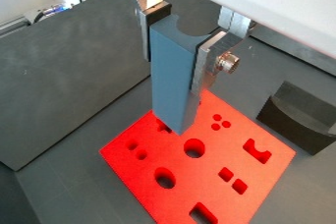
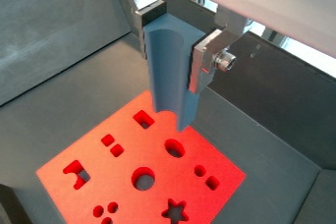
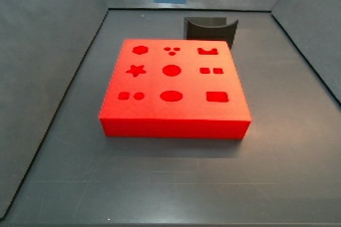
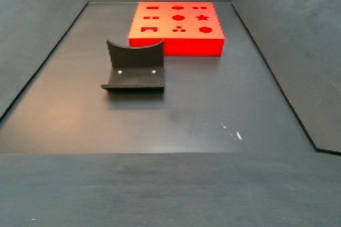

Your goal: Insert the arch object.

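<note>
Wrist views: tool (image 1: 178, 66) clamps the blue arch piece (image 2: 171, 71) high above the red block (image 3: 173, 87); pickup done, insertion into arch slot (image 3: 206, 51) remains.

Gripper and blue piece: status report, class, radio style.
Gripper shut on blue piece, high above the red board. Piece not yet inserted. Fixture stands apart on the floor; nothing in the way.

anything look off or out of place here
Nothing stands out. The gripper holds a blue piece upright above the red block, which sits flat on the floor with its cutouts empty. The fixture stands apart from the block, undamaged.
</note>
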### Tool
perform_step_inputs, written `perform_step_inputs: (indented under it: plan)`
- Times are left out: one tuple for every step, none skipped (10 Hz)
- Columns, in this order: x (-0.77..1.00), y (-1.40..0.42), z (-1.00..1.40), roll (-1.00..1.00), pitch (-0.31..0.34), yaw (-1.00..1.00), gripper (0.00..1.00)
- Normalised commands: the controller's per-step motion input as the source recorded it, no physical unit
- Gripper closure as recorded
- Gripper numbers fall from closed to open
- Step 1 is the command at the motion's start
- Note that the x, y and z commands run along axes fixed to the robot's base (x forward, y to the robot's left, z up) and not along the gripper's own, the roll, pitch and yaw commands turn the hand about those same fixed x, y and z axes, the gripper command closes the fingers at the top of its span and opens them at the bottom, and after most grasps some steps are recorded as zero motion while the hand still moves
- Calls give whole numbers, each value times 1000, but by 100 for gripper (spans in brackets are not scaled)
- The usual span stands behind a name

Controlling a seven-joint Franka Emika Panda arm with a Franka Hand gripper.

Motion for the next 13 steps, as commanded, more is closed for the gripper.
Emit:
perform_step_inputs:
  plan:
    - [0, 97, -123, -67, -26, -3, 100]
    - [109, 434, -391, -23, -21, 0, 100]
    - [206, 657, -529, 0, -17, 0, 100]
    - [400, 751, -491, 0, 0, 0, 100]
    - [663, 666, -509, 109, 0, -23, 100]
    - [774, 469, -489, 229, 0, -34, 100]
    - [786, 283, -471, 329, -34, -51, 100]
    - [789, 166, -386, 367, -77, -57, 100]
    - [789, 206, -477, 317, -71, -63, 100]
    - [751, 260, -443, 176, -51, -40, 100]
    - [829, 317, -469, 0, -100, -83, 100]
    - [811, 337, -426, 0, -103, -109, 100]
    - [666, 331, -369, -79, -99, -126, 100]
